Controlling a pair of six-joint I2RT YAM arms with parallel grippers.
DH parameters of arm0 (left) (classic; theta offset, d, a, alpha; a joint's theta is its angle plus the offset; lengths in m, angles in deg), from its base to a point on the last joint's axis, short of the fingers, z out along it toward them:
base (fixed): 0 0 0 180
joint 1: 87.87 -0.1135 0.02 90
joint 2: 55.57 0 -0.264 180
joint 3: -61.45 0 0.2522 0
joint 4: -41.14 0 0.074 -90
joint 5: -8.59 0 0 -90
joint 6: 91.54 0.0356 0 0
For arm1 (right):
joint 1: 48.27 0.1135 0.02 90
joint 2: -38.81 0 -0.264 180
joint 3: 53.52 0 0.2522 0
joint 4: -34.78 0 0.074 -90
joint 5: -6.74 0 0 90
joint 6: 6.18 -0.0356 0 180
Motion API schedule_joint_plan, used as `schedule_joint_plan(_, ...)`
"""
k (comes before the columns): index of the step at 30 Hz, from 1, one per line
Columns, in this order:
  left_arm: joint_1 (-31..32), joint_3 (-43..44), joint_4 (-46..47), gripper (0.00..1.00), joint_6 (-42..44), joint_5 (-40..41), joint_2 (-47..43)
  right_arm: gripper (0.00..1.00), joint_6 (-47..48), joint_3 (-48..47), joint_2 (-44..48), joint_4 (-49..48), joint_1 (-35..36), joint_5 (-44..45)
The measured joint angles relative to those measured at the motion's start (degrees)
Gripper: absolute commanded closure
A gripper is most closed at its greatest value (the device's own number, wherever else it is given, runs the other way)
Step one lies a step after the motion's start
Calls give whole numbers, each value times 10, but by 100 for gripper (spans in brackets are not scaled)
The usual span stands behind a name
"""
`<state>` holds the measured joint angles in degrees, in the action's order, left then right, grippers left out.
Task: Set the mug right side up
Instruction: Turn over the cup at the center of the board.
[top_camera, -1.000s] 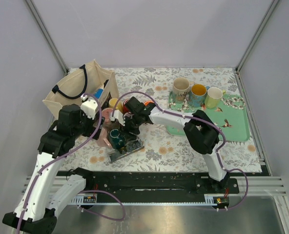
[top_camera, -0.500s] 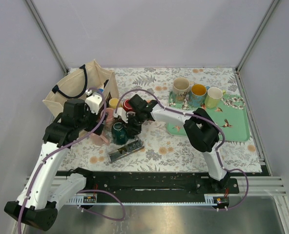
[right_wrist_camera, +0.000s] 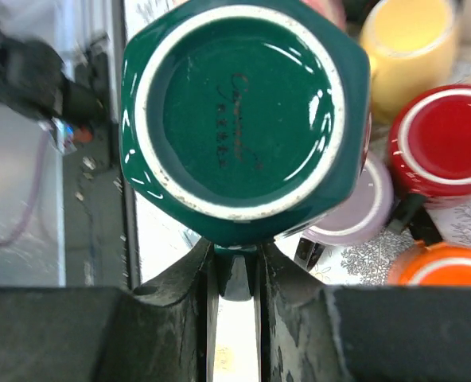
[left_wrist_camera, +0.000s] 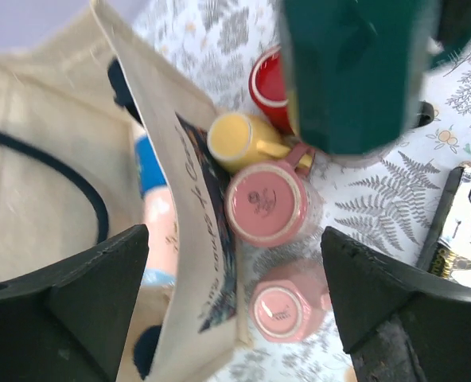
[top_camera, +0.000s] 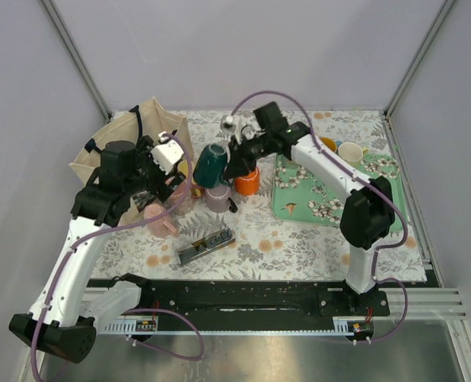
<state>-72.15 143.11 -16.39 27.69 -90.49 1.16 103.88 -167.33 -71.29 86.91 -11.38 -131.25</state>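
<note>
The dark green mug (top_camera: pixel 212 165) hangs in the air over the cluster of mugs, tilted. My right gripper (top_camera: pixel 234 162) is shut on its handle. In the right wrist view the mug's base (right_wrist_camera: pixel 235 119) faces the camera and the handle sits pinched in the gripper (right_wrist_camera: pixel 237 270). My left gripper (top_camera: pixel 162 185) is open and empty, hovering by the canvas bag over two upside-down pink mugs (left_wrist_camera: pixel 266 203) (left_wrist_camera: pixel 282 306). The green mug (left_wrist_camera: pixel 355 72) fills the top right of the left wrist view.
Red (right_wrist_camera: pixel 442 143), yellow (right_wrist_camera: pixel 410 32), lilac (top_camera: pixel 217 197) and orange (top_camera: pixel 247 182) mugs stand under the lifted mug. A canvas bag (top_camera: pixel 128 147) stands at the left. A flat package (top_camera: pixel 206 244) lies in front. A green tray (top_camera: pixel 339 199) with mugs (top_camera: pixel 351 151) sits at the right.
My right gripper has lifted the green mug off the table by the package and carried it up and toward the back. My left arm has moved back toward the bag.
</note>
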Motion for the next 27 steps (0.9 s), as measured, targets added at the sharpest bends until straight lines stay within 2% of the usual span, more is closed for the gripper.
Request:
schedule_joint_plan(5,15,-57,84,9,130,-69,-71,100,-151,-23,3,-66,-87,-116)
schedule_joint_plan(7,44,-110,153,8,183,-72,-113,100,-253,12,4,-163,-109,-172)
schedule_joint_plan(10,87,-204,273,11,259,-75,-160,100,-476,102,5,-395,-115,-240)
schedule_joint_plan(15,159,-316,493,17,334,-50,-132,100,-626,153,5,-504,-102,-313)
schedule_joint_plan(17,194,-338,575,24,361,-27,-92,100,-665,154,5,-545,-98,-329)
schedule_joint_plan(20,215,-346,681,47,391,6,-34,100,-694,154,6,-573,-97,-342)
schedule_joint_plan(23,217,-344,746,74,410,26,-3,100,-719,154,6,-583,-101,-345)
schedule_joint_plan(24,217,-343,758,87,417,29,3,93,-730,154,6,-582,-103,-348)
schedule_joint_plan(25,217,-341,767,97,422,30,7,79,-743,154,6,-580,-106,-352)
schedule_joint_plan(26,217,-337,777,100,433,31,10,60,-757,155,6,-575,-107,-359)
schedule_joint_plan(27,217,-330,779,100,439,30,12,48,-769,155,6,-569,-107,-363)
